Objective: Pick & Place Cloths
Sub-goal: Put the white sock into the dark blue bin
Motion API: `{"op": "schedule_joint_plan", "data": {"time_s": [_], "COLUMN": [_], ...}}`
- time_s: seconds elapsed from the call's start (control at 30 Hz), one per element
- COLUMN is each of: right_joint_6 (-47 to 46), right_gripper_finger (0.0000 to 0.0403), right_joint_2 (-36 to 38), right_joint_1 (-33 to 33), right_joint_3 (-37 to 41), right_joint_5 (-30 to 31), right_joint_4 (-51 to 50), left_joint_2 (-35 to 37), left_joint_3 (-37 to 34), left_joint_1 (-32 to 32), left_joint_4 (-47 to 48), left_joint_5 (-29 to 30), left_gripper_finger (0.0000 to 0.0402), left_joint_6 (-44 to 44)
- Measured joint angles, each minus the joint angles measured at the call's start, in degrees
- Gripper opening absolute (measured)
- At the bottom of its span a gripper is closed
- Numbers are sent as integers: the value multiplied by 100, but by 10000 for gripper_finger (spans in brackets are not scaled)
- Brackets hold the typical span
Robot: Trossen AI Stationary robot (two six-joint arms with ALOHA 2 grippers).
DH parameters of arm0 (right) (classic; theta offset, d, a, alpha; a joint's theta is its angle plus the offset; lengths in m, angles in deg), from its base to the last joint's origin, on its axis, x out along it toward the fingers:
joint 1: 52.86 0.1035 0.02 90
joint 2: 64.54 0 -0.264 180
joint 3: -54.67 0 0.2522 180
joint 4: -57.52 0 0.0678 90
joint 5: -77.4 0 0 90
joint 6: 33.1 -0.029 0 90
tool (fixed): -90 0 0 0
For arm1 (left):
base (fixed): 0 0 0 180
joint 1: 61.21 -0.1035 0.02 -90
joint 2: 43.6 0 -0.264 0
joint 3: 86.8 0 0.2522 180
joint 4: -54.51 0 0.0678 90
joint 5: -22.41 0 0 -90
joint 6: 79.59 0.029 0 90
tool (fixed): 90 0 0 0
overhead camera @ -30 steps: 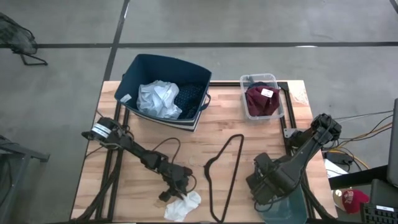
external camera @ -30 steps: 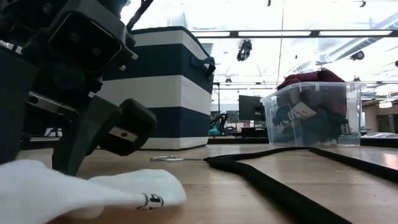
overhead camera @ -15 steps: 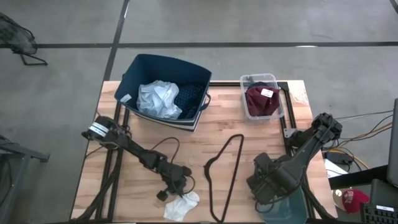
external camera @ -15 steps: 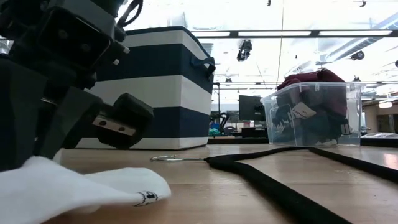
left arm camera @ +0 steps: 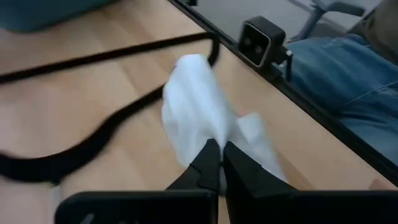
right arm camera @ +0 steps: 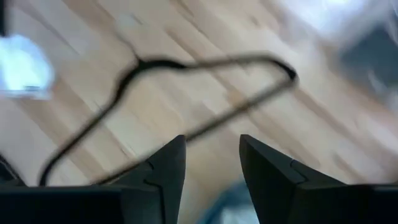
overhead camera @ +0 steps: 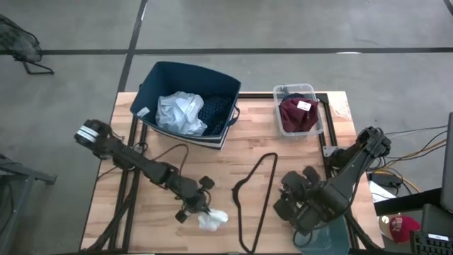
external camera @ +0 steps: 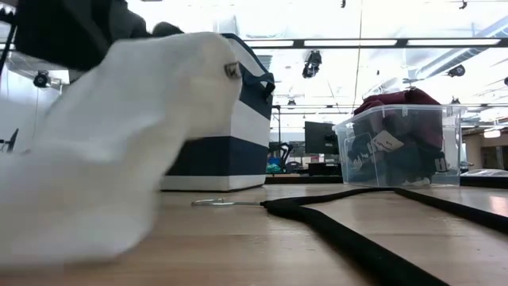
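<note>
Seen from above: wooden table (overhead camera: 248, 152) with two dark arms. Left arm stretched low and long from the table's left edge toward the front centre, left gripper (overhead camera: 204, 210) ending just left of the black clothes hanger (overhead camera: 256, 191). In the left wrist view, fingers (left arm camera: 210, 163) pinched nearly together on a white sock (left arm camera: 202, 121), the fabric bunched between the tips and spilling past them over the wood. From above, that sock (overhead camera: 212, 219) small and crumpled at the gripper's tip; from table height, looming large and pale (external camera: 111, 143) across the near left, raised off the tabletop. Right arm folded at the front right corner, right gripper (overhead camera: 291, 200) close beside the hanger's right side; in its wrist view, two dark fingers (right arm camera: 165, 165) spread apart with nothing between them, the hanger (right arm camera: 186, 93) lying on the wood ahead. Count: one sock in the grip, one hanger. One navy bin (overhead camera: 187, 103) with white stripes at the back left, holding a pale blue shirt (overhead camera: 178, 112) and a navy patterned piece (overhead camera: 214, 110). One clear plastic box (overhead camera: 298, 110) at the back right, holding a maroon piece (overhead camera: 296, 117) with a white tag on top. Denim-clad leg of a person (left arm camera: 348, 68) visible beyond the table edge in the left wrist view.
</note>
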Motion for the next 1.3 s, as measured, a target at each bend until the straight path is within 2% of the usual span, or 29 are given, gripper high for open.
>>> {"op": "schedule_joint_plan", "data": {"time_s": [0.13, 0.3, 0.53, 0.7, 0.9, 1.13, 1.3], "right_joint_6": [885, 2275, 4609, 5544, 6063, 6771, 7069], "right_gripper_finger": [140, 142, 164, 185, 225, 279, 303], "right_joint_2": [-9, -11, -13, -15, -17, -17, -22], "right_joint_1": [-36, -63, -165, -354, -630, -819, -904], "right_joint_3": [78, 252, 871, 1589, 2508, 3434, 3883], "right_joint_5": [899, 1842, 2326, 2334, 2330, 2227, 1950], "right_joint_4": [659, 1979, 4305, 5905, 7684, 9608, 10651], "left_joint_2": [544, 1172, 1797, 1937, 1978, 1980, 1989], "left_joint_3": [-22, -206, -395, -403, -404, -404, -406], "left_joint_1": [0, -15, -42, -44, -44, -44, -48], "left_joint_4": [364, 489, 505, 492, 448, 250, 91], "left_joint_5": [407, 679, 1207, 1724, 1957, 2561, 2595], "left_gripper_finger": [6, 7, 7, 7, 7, 7, 7], "left_joint_6": [122, 244, 228, -117, -308, -442, -447]}}
